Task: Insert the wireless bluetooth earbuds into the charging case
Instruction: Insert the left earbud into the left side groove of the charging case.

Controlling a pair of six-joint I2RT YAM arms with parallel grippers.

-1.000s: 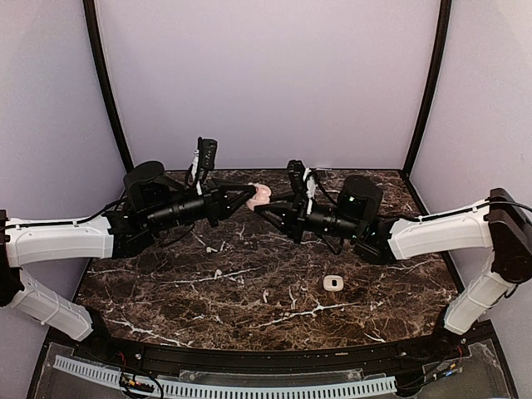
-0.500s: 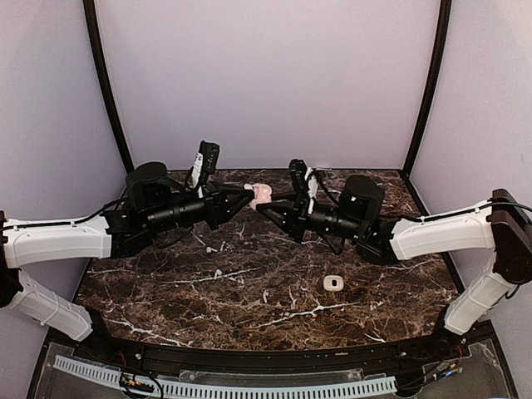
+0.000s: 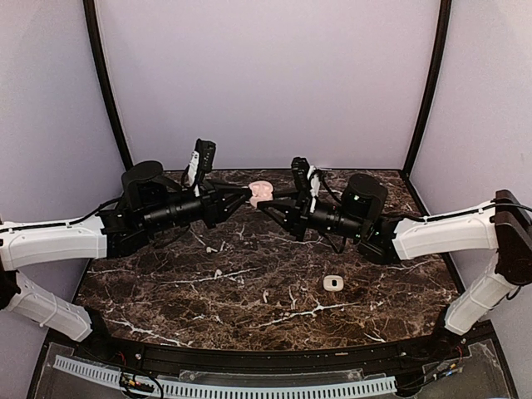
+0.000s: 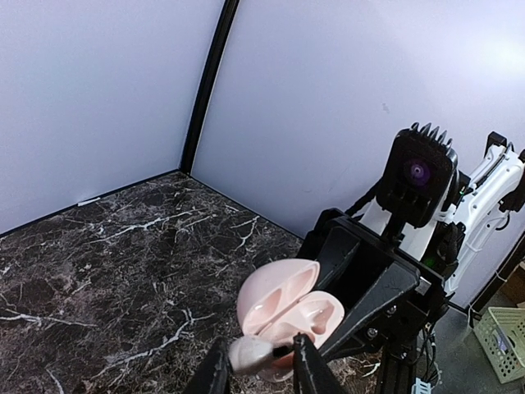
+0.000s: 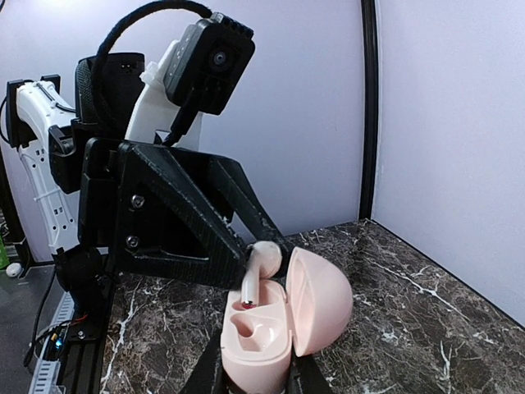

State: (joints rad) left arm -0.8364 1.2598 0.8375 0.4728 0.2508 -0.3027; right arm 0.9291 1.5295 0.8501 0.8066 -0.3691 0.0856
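An open pink charging case (image 5: 267,349) is held above the table's back, with my right gripper (image 5: 253,373) shut on its base. Its lid (image 5: 320,300) stands open toward the back. One white earbud (image 5: 264,261) stands with its stem tip in the far slot; the near slot (image 5: 250,327) is empty. In the left wrist view this earbud (image 4: 250,355) spans the narrow gap of my left gripper (image 4: 259,345), head on one finger and stem end at the other. From above, both grippers meet at the case (image 3: 260,192). A small white speck (image 3: 265,295) lies on the marble; I cannot tell whether it is an earbud.
A small white case (image 3: 333,283) lies on the dark marble table (image 3: 166,291) at the front right. Purple walls close in the back and both sides. Both arms stretch high over the rear half of the table.
Both grippers and the pink case have drifted slightly toward the back wall. The earbud stays at the case between the left fingers.
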